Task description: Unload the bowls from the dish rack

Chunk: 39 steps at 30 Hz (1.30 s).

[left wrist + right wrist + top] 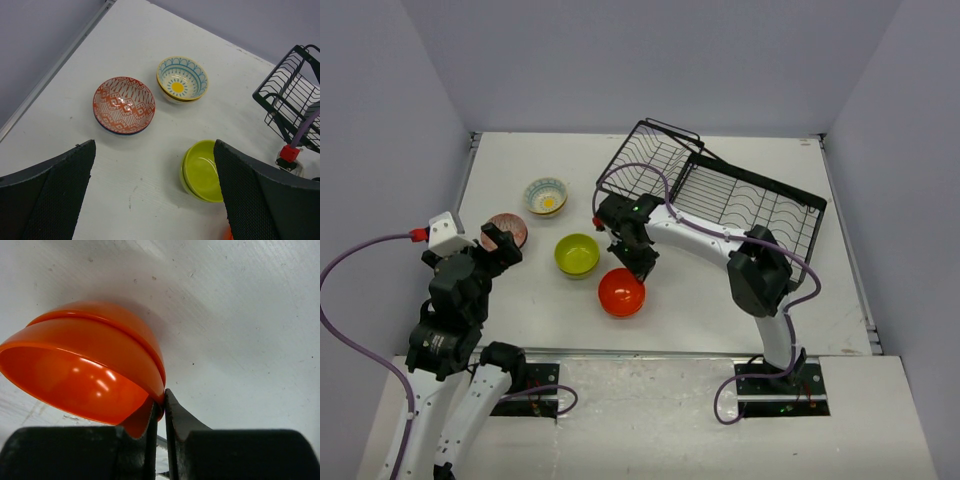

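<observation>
My right gripper (638, 264) is shut on the rim of the orange bowl (621, 292), one finger inside and one outside. In the right wrist view the orange bowl (90, 365) sits stacked in a second orange bowl on the white table. A lime green bowl (577, 254) (202, 171), a floral bowl with a yellow centre (546, 196) (182, 78) and a red-patterned bowl (508, 227) (124, 104) stand on the table at the left. My left gripper (500, 246) (155, 145) hovers open and empty over them. The black dish rack (740, 195) (290, 95) at the back right shows no bowls.
A purple cable (650, 175) loops from the right arm over the rack's near corner. The left arm's cable (360, 250) hangs beyond the table's left edge. Grey walls close the table on three sides.
</observation>
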Motion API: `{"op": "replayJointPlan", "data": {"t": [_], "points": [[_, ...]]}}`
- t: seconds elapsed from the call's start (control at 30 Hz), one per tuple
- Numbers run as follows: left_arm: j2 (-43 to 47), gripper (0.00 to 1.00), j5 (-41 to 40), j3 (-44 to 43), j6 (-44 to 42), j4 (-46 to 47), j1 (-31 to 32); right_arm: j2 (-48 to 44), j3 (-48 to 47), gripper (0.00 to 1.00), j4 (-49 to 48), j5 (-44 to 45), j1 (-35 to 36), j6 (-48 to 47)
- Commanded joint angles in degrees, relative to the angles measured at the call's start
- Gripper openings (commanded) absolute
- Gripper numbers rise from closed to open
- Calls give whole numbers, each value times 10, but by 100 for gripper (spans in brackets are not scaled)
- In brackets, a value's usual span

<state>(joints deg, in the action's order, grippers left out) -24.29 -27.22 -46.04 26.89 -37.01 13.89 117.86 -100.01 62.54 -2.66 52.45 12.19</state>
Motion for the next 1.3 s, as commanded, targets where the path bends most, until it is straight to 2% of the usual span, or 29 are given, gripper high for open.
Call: {"op": "replayJointPlan", "data": {"t": [0.0, 0.13, 0.33, 0.53, 0.73, 0.8, 0.83, 0.87, 0.9, 0.93, 0.97, 1.03, 1.07, 1.17, 1.2, 1.27], "points": [[2, 100, 5, 4, -10, 26, -4, 3, -33, 10, 13, -1, 0, -9], [3, 100, 6, 4, -11, 26, -4, 4, -37, 25, 14, -2, 0, -8], [3, 100, 6, 3, -11, 26, -4, 1, -46, 39, 22, -5, 0, -11], [2, 100, 4, 3, -10, 26, -4, -31, -52, 45, 18, 12, 0, -9], [-11, 100, -18, -2, -5, 21, -5, -94, -29, 43, -13, 48, -3, 0], [-28, 100, -39, -5, 1, 19, -12, -171, 32, 42, -77, 56, -10, 13], [-36, 100, -45, -5, 4, 18, -17, -206, 92, 44, -104, 62, -13, 19], [-57, 100, -51, -13, 7, 14, -18, -245, 123, 55, -136, 89, -16, 33], [-68, 100, -53, -17, 8, 9, -19, -327, 159, 65, -199, 109, -25, 42], [-79, 100, -54, -19, 9, 8, -19, -370, 229, 73, -226, 127, -33, 49], [-100, 100, -49, -25, 4, 9, -19, -450, 257, 96, -264, 148, -60, 61], [-122, 100, -44, -33, -9, 7, -19, -523, 328, 99, -283, 149, -107, 72], [-144, 100, -35, -45, -16, 5, -19, -559, 345, 99, -284, 149, -155, 72], [-187, 100, -17, -79, -33, -16, -19, -683, 387, 99, -270, 235, -204, 60], [-195, 100, -14, -89, -36, -21, -19, -712, 394, 99, -252, 311, -206, 60], [-204, 100, -18, -106, -40, -30, -19, -791, 404, 99, -234, 370, -206, 65]]}}
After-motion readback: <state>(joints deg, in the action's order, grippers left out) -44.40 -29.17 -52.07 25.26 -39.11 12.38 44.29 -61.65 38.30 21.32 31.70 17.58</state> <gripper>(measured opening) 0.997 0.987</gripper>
